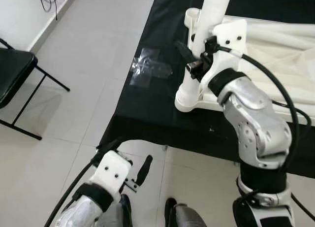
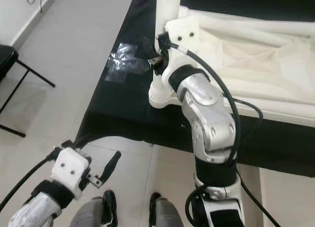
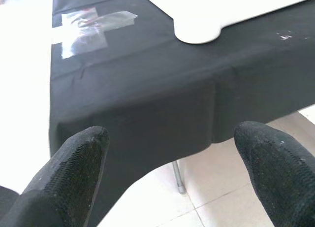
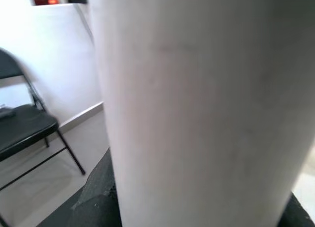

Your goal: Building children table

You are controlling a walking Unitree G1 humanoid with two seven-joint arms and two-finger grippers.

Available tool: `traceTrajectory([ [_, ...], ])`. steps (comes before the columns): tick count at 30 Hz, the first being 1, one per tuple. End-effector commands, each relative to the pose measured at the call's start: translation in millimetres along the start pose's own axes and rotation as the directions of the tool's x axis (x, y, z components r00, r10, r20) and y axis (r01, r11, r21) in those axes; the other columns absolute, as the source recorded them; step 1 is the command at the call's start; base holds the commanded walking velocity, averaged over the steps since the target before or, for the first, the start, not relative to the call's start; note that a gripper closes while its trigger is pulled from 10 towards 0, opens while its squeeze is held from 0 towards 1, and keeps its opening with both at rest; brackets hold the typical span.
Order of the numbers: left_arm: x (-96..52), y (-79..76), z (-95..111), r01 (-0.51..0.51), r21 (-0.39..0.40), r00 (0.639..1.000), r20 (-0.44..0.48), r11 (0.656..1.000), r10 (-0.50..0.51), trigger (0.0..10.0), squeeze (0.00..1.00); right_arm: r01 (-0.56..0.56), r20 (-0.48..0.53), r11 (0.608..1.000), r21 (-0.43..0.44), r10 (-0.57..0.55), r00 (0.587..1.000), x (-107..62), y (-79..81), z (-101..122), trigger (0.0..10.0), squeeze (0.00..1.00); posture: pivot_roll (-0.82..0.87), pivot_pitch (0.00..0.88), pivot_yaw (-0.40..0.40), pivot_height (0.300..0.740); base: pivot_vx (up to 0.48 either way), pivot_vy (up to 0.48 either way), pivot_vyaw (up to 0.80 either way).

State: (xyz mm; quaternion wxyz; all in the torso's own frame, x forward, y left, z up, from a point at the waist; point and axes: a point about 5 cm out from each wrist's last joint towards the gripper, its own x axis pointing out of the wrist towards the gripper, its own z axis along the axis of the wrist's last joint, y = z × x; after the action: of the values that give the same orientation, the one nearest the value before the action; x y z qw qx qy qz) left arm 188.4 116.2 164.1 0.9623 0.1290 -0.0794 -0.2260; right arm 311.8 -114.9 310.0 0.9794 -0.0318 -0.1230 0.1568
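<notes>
White plastic table leg stands upright upper centre on the black-draped table; black folding chair at far left.

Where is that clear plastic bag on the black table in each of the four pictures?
Left eye view: clear plastic bag above centre, on the black tablecloth.
Right eye view: upper left.
Left wrist view: top left.
Right wrist view: not visible.
Shared landmark: the white table leg, just beside the bag.

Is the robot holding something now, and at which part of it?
The right hand grips the upright white table leg just above its foot. The left hand is open and holds nothing.
</notes>
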Motion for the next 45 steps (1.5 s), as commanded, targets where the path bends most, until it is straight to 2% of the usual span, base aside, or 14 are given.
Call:
traceTrajectory([
  [1, -1.6, -0.6, -8, -0.015, -0.013, 0.999, -0.031, 1.0, 0.015, 10.0, 0.0, 0.076, -0.213, 0.997, 0.034, -0.067, 0.975, -3.9, -7.7, -41, 10.0, 0.0, 0.04, 0.254, -0.062, 0.74, 0.0, 0.0, 0.0],
  [7, 4.4, 17.2, -6, -0.09, 0.002, 0.996, -0.024, 0.996, 0.09, 10.0, 0.0, 0.132, -0.166, 0.984, 0.117, -0.111, 0.98, -5.1, -1.4, -39, 10.0, 0.0, 0.05, 0.22, -0.053, 0.74, 0.0, 0.0, 0.0],
  [9, 6.2, 32.8, -3, -0.136, 0.038, 0.991, -0.006, 0.99, 0.137, 10.0, 0.0, 0.12, -0.11, 0.98, 0.155, -0.104, 0.988, -5.8, 1.7, -36, 10.0, 0.0, 0.06, 0.214, -0.048, 0.74, 0.0, 0.0, 0.0],
  [10, 6.2, 32.8, -3, -0.136, 0.038, 0.991, -0.006, 0.99, 0.137, 10.0, 0.0, 0.12, -0.11, 0.98, 0.155, -0.104, 0.988, -5.8, 1.7, -36, 10.0, 0.0, 0.06, 0.214, -0.048, 0.74, 0.0, 0.0, 0.0],
  [12, 7.6, 53.1, 3, -0.185, 0.087, 0.983, 0.017, 0.979, 0.184, 10.0, 0.0, 0.085, -0.067, 0.98, 0.177, -0.074, 0.995, -10.9, 6.8, -38, 10.0, 0.0, 0.06, 0.203, -0.038, 0.74, 0.0, 0.0, 0.0],
  [15, 9.0, 68.4, 10, -0.221, 0.114, 0.975, 0.043, 0.968, 0.218, 10.0, 0.0, 0.057, -0.05, 0.98, 0.19, -0.049, 0.998, -16.7, 11.4, -43, 10.0, 0.0, 0.07, 0.198, -0.033, 0.74, 0.0, 0.0, 0.0],
  [18, 15.8, 87.1, 25, -0.271, 0.126, 0.961, 0.1, 0.954, 0.259, 10.0, 0.0, 0.025, -0.031, 0.986, 0.165, -0.02, 0.999, -22.8, 18.8, -51, 10.0, 0.0, 0.07, 0.189, -0.022, 0.74, 0.0, 0.0, 0.0],
  [23, 21.4, 95.9, 35, -0.293, 0.122, 0.951, 0.14, 0.948, 0.276, 10.0, 0.0, -0.01, -0.023, 0.99, 0.144, 0.013, 1.0, -23.9, 25.8, -54, 10.0, 0.0, 0.07, 0.185, -0.017, 0.74, 0.0, 0.0, 0.0],
  [29, 31.2, 106.4, 58, -0.308, 0.088, 0.934, 0.215, 0.947, 0.284, 10.0, 0.0, -0.159, -0.022, 0.985, 0.058, 0.161, 0.987, -20.2, 42.8, -54, 10.0, 0.0, 0.07, 0.176, -0.017, 0.74, 0.0, 0.0, 0.0],
  [31, 36.1, 113.0, 68, -0.293, 0.031, 0.931, 0.239, 0.956, 0.278, 10.0, 0.0, -0.201, -0.041, 0.979, 0.036, 0.203, 0.978, -17.4, 45.8, -56, 10.0, 0.0, 0.06, 0.176, -0.02, 0.74, 0.0, 0.0, 0.0],
  [34, 45.4, 115.3, 90, -0.186, -0.018, 0.937, 0.297, 0.982, 0.183, 10.0, 0.0, -0.244, -0.072, 0.97, -0.001, 0.243, 0.967, -11.3, 46.7, -57, 10.0, 0.0, 0.06, 0.17, -0.03, 0.74, 0.0, 0.0, 0.0],
  [39, 50.2, 113.0, 102, -0.1, -0.058, 0.937, 0.332, 0.993, 0.113, 10.0, 0.0, -0.259, -0.092, 0.966, -0.009, 0.257, 0.962, -8.8, 46.2, -58, 10.0, 0.0, 0.06, 0.165, -0.036, 0.74, 0.0, 0.0, 0.0],
  [42, 57.9, 105.1, 128, 0.119, -0.058, 0.911, 0.403, 0.991, -0.085, 10.0, 0.0, -0.265, -0.1, 0.964, 0.004, 0.264, 0.959, -3.1, 45.8, -59, 10.0, 0.0, 0.05, 0.159, -0.043, 0.74, 0.0, 0.0, 0.0],
  [45, 59.1, 102.0, 134, 0.191, -0.047, 0.897, 0.415, 0.98, -0.155, 10.0, 0.0, -0.265, -0.101, 0.964, 0.01, 0.265, 0.959, -1.9, 45.9, -59, 10.0, 0.0, 0.05, 0.158, -0.042, 0.74, 0.0, 0.0, 0.0],
])
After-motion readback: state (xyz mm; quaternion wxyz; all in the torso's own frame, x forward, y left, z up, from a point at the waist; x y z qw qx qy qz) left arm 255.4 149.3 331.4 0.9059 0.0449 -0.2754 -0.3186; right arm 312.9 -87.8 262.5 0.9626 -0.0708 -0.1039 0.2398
